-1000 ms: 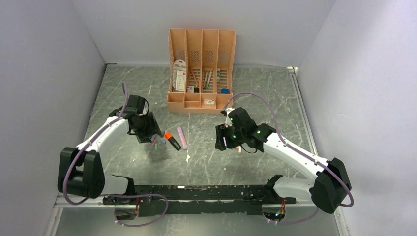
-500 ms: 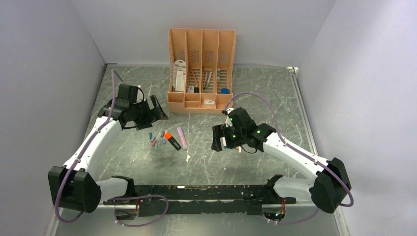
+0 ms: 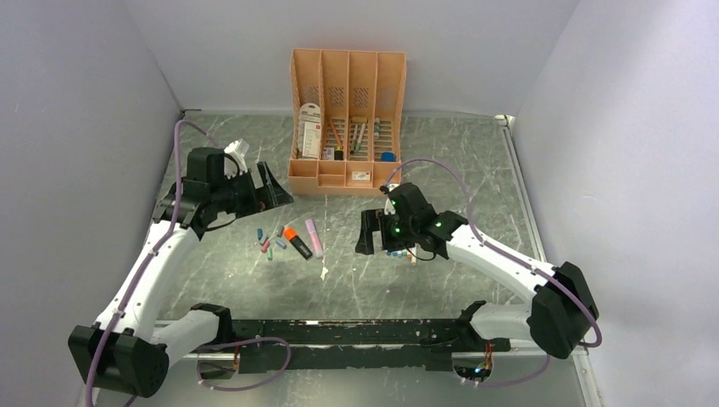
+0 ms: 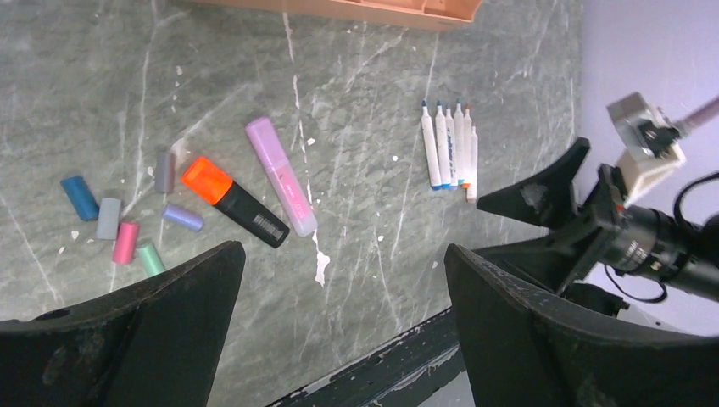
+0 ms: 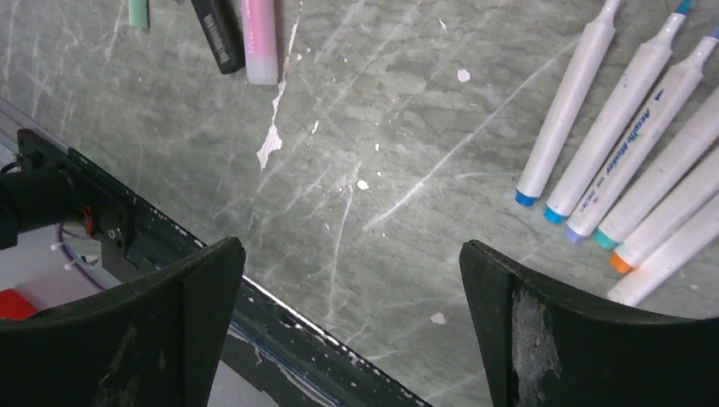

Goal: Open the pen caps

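Note:
Several loose small caps, among them blue (image 4: 80,197), pink (image 4: 125,242) and green (image 4: 151,257), lie in a cluster on the table (image 3: 268,242). A black highlighter (image 4: 246,214) beside them has its chunky orange cap (image 4: 206,179) on. A pink highlighter (image 4: 282,176) lies next to it. Several slim white markers (image 5: 610,144) lie side by side with bare coloured tips; they also show in the left wrist view (image 4: 449,153). My left gripper (image 3: 273,192) (image 4: 343,254) is open and empty, raised at the back left of the caps. My right gripper (image 3: 366,236) (image 5: 352,246) is open and empty, just left of the markers.
The peach desk organizer (image 3: 348,119) with its own pens and cards stands at the back centre. A black rail (image 3: 356,332) runs along the near table edge. Grey walls close in left, right and behind.
My left gripper has risen from just over the cap cluster and moved slightly toward the back. My right gripper has shifted a little to the left and turned.

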`<state>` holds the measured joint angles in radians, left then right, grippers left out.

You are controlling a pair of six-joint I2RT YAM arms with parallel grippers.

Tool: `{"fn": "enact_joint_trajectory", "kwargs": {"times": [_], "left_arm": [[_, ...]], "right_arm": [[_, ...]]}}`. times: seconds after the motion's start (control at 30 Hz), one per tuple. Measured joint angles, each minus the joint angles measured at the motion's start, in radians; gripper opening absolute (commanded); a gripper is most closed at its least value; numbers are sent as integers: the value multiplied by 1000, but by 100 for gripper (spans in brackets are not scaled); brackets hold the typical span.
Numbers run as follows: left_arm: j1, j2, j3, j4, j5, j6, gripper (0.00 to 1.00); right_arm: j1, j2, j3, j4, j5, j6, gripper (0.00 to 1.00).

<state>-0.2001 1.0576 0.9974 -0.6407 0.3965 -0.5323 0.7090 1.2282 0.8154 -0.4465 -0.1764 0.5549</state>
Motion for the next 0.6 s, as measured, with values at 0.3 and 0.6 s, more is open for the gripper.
{"fn": "enact_joint_trajectory", "kwargs": {"times": [0.3,0.6], "left_arm": [[0,-55,-11,15,50,34,99],[0,-45,-44,34,70,35,99]], "right_arm": [[2,138,19,85,-47,39,100],[3,207,110,128,-88,43,100]]}}
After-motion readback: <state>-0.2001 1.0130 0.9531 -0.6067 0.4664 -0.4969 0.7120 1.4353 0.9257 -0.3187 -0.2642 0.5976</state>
